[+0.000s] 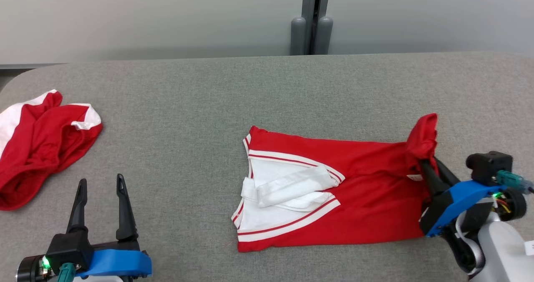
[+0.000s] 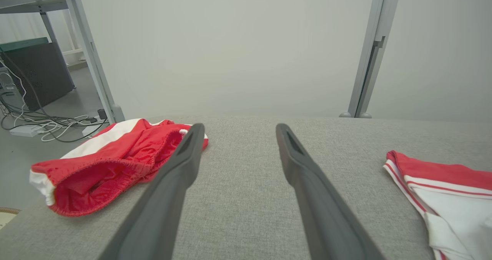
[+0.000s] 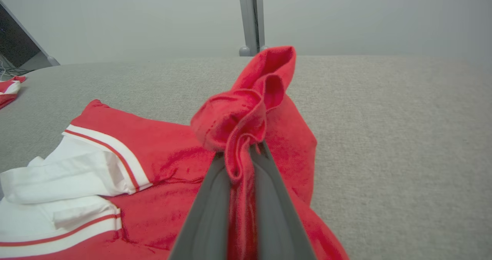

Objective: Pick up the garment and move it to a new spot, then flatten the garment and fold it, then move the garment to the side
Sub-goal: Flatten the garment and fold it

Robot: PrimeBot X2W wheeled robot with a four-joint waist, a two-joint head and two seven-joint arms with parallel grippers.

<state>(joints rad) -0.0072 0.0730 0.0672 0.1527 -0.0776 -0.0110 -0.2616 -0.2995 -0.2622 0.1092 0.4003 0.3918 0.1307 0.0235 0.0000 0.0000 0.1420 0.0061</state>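
Note:
A red garment [image 1: 354, 190] with white sleeves and striped trim lies partly folded in the middle of the grey table. Its right end is bunched and lifted off the surface. My right gripper [image 1: 425, 162] is shut on that bunched red end, and cloth [image 3: 242, 121] spills over the two fingers in the right wrist view. The garment's white sleeve edge [image 2: 446, 198] shows at the right of the left wrist view. My left gripper [image 1: 100, 184] stands open at the lower left with nothing between its fingers [image 2: 184, 164].
A second red and white garment [image 1: 37, 148] lies crumpled at the table's left edge, just beyond my left gripper, and appears again [image 2: 111, 164] in the left wrist view. A grey post [image 1: 312, 19] stands behind the table [image 1: 267, 90]. Cables lie on the floor [image 2: 46, 125].

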